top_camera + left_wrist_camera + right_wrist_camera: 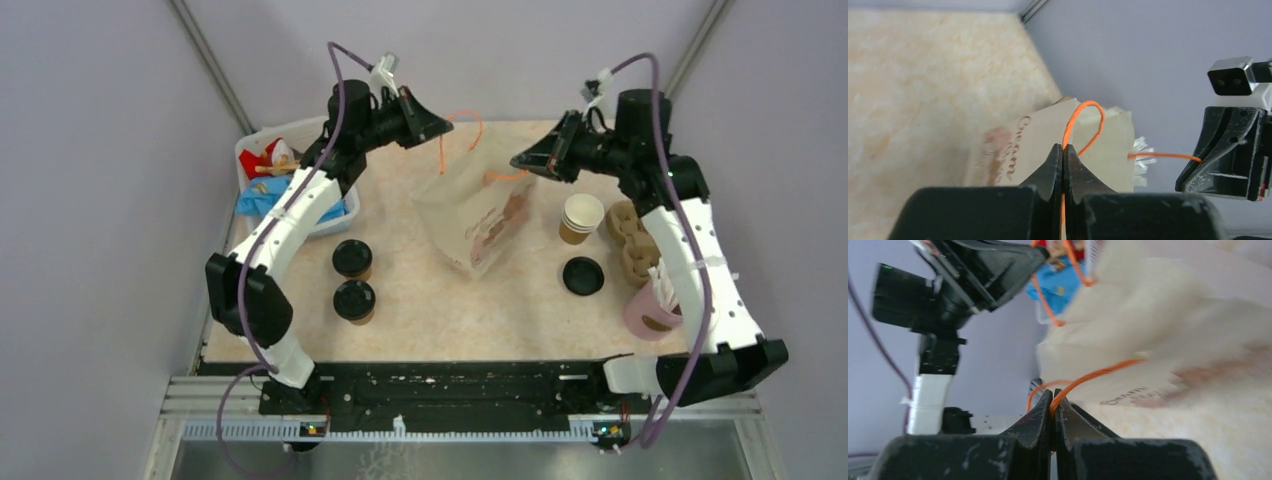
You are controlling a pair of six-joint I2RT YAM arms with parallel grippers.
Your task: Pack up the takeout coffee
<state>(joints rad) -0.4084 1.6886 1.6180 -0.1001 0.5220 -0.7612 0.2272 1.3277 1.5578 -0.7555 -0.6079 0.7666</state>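
Observation:
Two brown takeout coffee cups with black lids point(352, 258) point(354, 300) stand at the left of the table. A stack of open brown cups point(581, 217) stands at the right, with a loose black lid point(583, 275) in front of it. Between them a pale paper bag point(480, 220) point(1038, 145) point(1148, 330) hangs tilted by its two orange string handles. My left gripper point(445, 125) point(1063, 146) is shut on one handle point(1087, 107). My right gripper point(515, 160) point(1053, 391) is shut on the other handle point(1098, 372).
A white bin point(300, 130) of blue and red packets sits at the back left. A brown pulp cup tray point(630, 235) and a pink cup of white sticks point(650, 315) stand at the right, under the right arm. Grey walls close in on three sides.

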